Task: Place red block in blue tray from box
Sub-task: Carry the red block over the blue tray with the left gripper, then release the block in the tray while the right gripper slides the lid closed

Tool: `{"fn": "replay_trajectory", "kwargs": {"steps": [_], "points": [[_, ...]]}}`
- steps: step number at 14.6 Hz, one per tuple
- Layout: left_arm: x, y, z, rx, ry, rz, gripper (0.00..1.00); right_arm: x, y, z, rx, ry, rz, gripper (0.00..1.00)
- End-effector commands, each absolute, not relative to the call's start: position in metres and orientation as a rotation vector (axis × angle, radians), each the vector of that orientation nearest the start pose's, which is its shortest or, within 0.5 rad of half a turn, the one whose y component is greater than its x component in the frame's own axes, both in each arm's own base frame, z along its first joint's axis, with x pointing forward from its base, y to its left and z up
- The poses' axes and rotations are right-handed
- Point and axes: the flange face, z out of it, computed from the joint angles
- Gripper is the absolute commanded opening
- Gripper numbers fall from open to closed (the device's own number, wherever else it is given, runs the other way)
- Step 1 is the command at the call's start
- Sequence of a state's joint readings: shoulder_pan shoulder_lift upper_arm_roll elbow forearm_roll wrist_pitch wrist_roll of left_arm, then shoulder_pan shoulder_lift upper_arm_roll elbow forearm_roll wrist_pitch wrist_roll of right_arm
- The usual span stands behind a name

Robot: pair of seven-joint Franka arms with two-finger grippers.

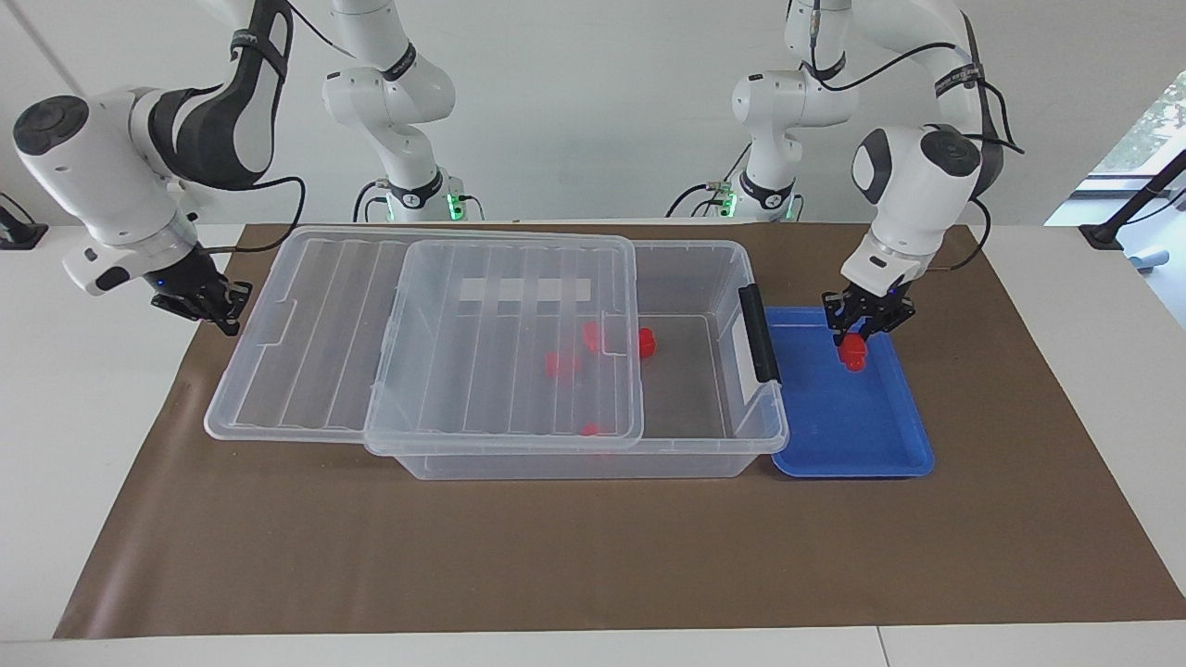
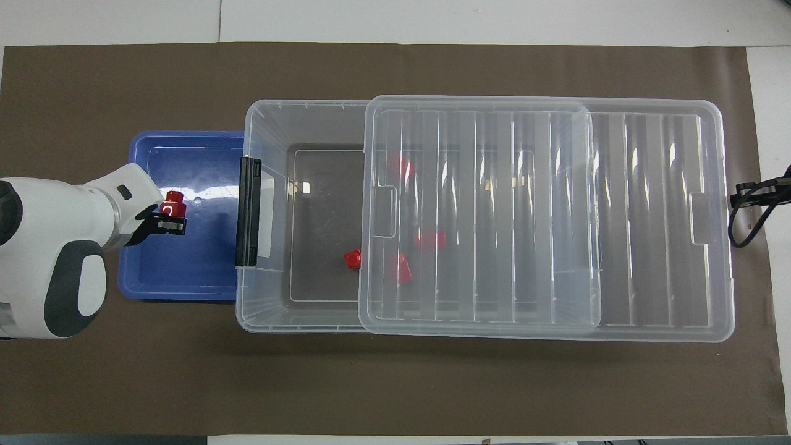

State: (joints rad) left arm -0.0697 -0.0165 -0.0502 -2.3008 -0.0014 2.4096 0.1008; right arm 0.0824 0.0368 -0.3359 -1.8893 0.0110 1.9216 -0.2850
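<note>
From the facing view, my left gripper [image 1: 858,335] hangs well above the blue tray [image 1: 889,445], about midway between its front and back, with the red block [image 1: 852,353] pinched between its fingers. The block is still several centimetres above the tray floor. I still have to lower it so that it will settle where I let go rather than bounce or roll. The tray sits just beside the box [image 1: 686,435], at my left arm's end of the table, which keeps the carry short. The lid [image 1: 417,343] is slid toward my right arm's end, resting partly on the box, so the end by the black clip handle [image 1: 759,333] is uncovered for reaching in. More red blocks [image 1: 647,343] remain inside the box. My right gripper [image 1: 206,301] waits at the lid's outer end, near its edge; its fingers are together.

From overhead, my left gripper [image 2: 170,217] comes in over the tray [image 2: 185,278], with the red block [image 2: 172,204] showing between its fingers, well inside the raised rim. The box [image 2: 266,309] shows its uncovered end next to the tray, with one spare block [image 2: 352,259] in the clear and others under the lid [image 2: 649,216]. Only the tip of my right gripper [image 2: 751,199] shows, beside the lid's end.

I judge the placement nearly done: what remains is to lower the block, let go and lift straight up.
</note>
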Motion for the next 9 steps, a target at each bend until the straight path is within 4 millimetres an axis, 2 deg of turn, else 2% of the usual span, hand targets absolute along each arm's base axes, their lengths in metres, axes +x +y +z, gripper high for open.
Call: {"fn": "replay_trajectory", "kwargs": {"steps": [1,4,6,9], "points": [[0.527,-0.062,0.34,-3.108,0.376,-0.241,0.0,0.546,-0.138,0.478,-3.133,-0.049,-0.01,0.0],[0.529,-0.051,0.325,-3.115,0.343,-0.2,0.0,0.545,-0.138,0.474,-3.131,-0.044,-0.013,0.0],[0.53,-0.051,0.318,-3.115,0.347,-0.193,0.0,0.545,-0.135,0.469,-3.132,-0.049,-0.027,0.0],[0.531,-0.044,0.317,-3.117,0.318,-0.207,0.0,0.55,-0.112,0.47,-3.13,-0.017,-0.032,0.0]]}}
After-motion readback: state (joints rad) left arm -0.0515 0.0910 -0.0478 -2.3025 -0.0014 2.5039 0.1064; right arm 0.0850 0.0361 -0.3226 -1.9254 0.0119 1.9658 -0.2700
